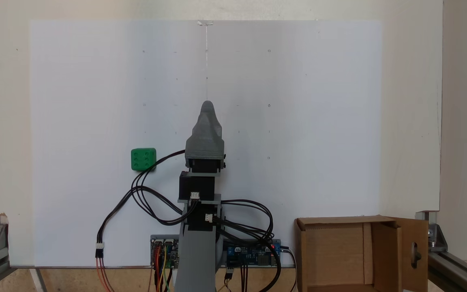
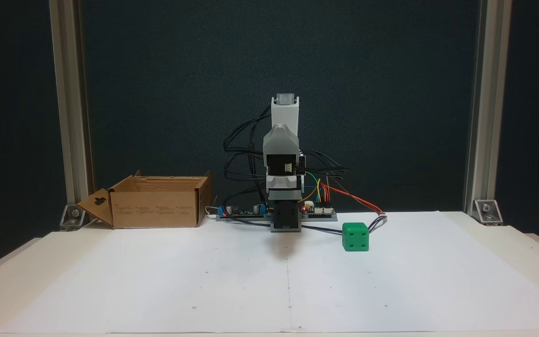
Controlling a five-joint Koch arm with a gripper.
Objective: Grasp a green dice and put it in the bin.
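The green dice [image 1: 143, 159] [image 2: 355, 236] rests on the white sheet, close to the arm's base and touching nothing but a loose black cable beside it. My grey gripper [image 1: 207, 106] [image 2: 286, 224] is held high in front of the base on the sheet's centre line. It lies to the right of the dice in one fixed view and to its left in the other, well apart from it. A single tapered tip shows, so the jaws' state is unclear. The bin [image 1: 330, 251] [image 2: 155, 206], an open brown cardboard box with a handle-hole flap, stands beside the base on the side away from the dice.
Circuit boards [image 1: 253, 253] [image 2: 318, 211] with coloured wires sit at the arm's base, and black cables [image 1: 144, 198] loop out toward the dice. Aluminium frame posts [image 2: 68, 117] stand at the table's rear corners. The white sheet [image 1: 298, 101] stretches wide in front of the arm.
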